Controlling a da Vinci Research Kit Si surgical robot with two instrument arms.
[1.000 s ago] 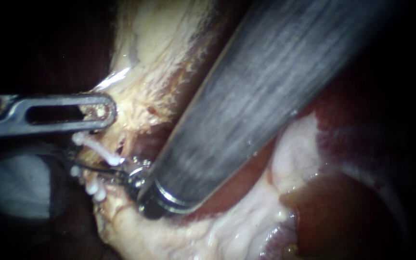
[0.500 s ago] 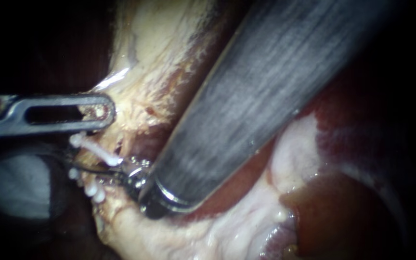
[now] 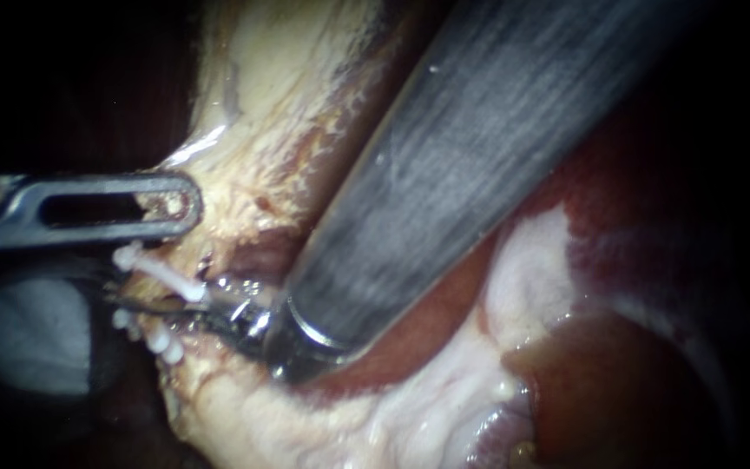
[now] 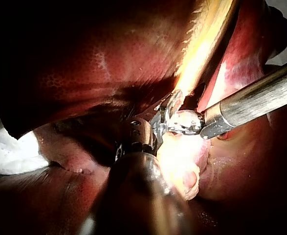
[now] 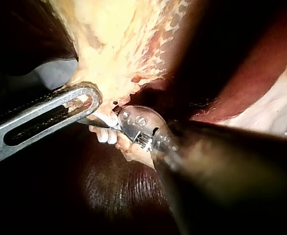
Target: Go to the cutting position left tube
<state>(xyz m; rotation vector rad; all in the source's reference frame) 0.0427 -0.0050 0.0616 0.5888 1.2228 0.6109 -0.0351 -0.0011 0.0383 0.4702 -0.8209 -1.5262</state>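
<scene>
With my left instrument (image 3: 171, 204) clenched on the pale tissue (image 3: 249, 169), my right instrument (image 3: 219, 317) rests its tip at the tube (image 3: 182, 334) between the white clips (image 3: 160, 273), parted or not I cannot tell; I judge only fine alignment remains.

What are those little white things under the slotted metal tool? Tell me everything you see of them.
They are clips: small, white, plastic-looking bars with rounded ends. One lies slantwise just under the left instrument; at least two more sit lower, side by side. All sit on pale, yellowish tissue. The tip of the right instrument reaches between the two groups.
</scene>
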